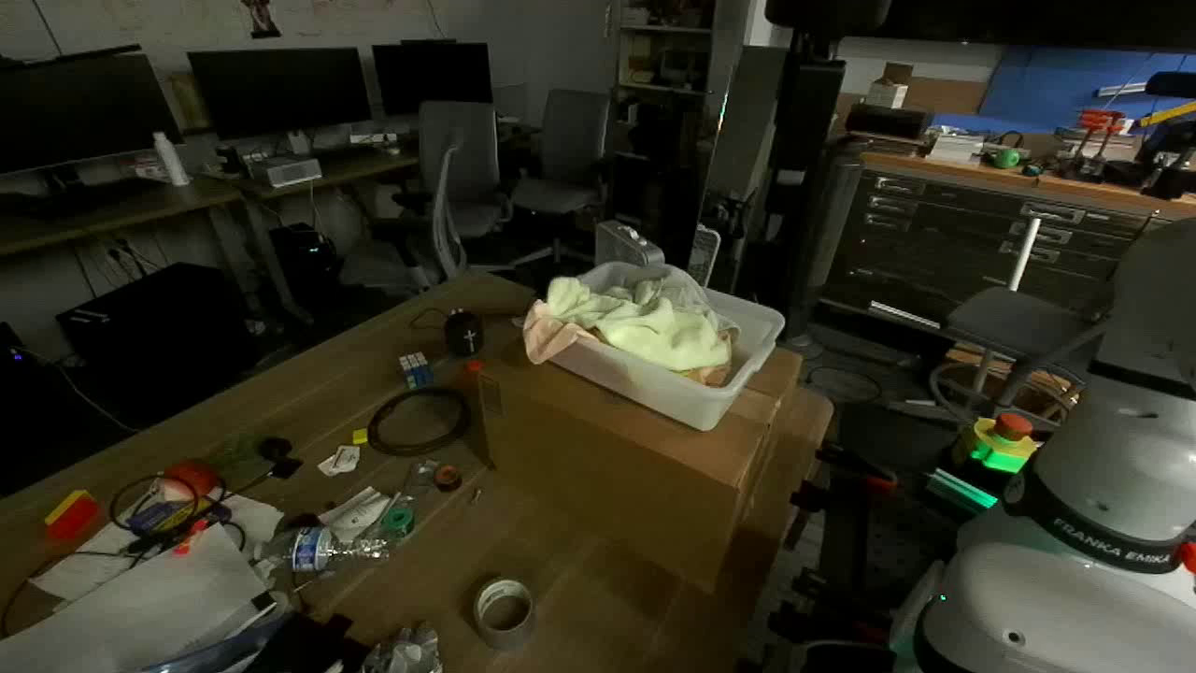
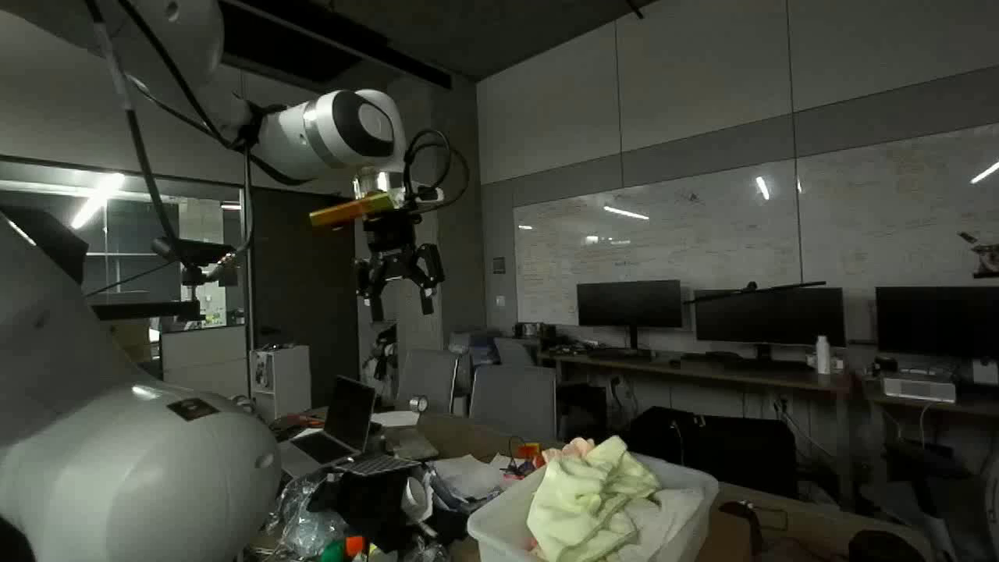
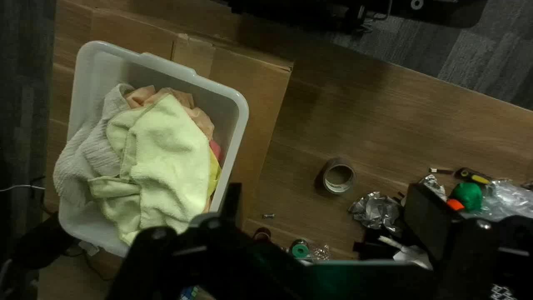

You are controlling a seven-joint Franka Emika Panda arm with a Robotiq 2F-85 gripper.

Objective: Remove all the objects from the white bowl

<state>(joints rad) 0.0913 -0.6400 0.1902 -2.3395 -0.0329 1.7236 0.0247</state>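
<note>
The white bowl is a white plastic bin (image 1: 687,407) on a cardboard box; it also shows in an exterior view (image 2: 499,531) and the wrist view (image 3: 166,66). A pale yellow-green towel (image 1: 663,332) lies heaped on top in it, also seen in the wrist view (image 3: 170,146). A whitish towel (image 3: 89,150) hangs over one rim. Peach cloth (image 3: 200,118) and small yellow (image 3: 214,173) and pink (image 3: 215,149) pieces show beneath; what lies deeper is hidden. My gripper (image 2: 402,306) is open and empty, high above the table; in the wrist view its fingers (image 3: 327,200) stand wide apart, beside the bin.
The cardboard box (image 1: 607,477) raises the bin above the wooden table. A tape roll (image 3: 339,177), crumpled foil (image 3: 377,210), a bottle (image 1: 313,551), a Rubik's cube (image 1: 416,370) and a black speaker (image 1: 462,332) lie around it. A laptop (image 2: 349,417) stands farther off.
</note>
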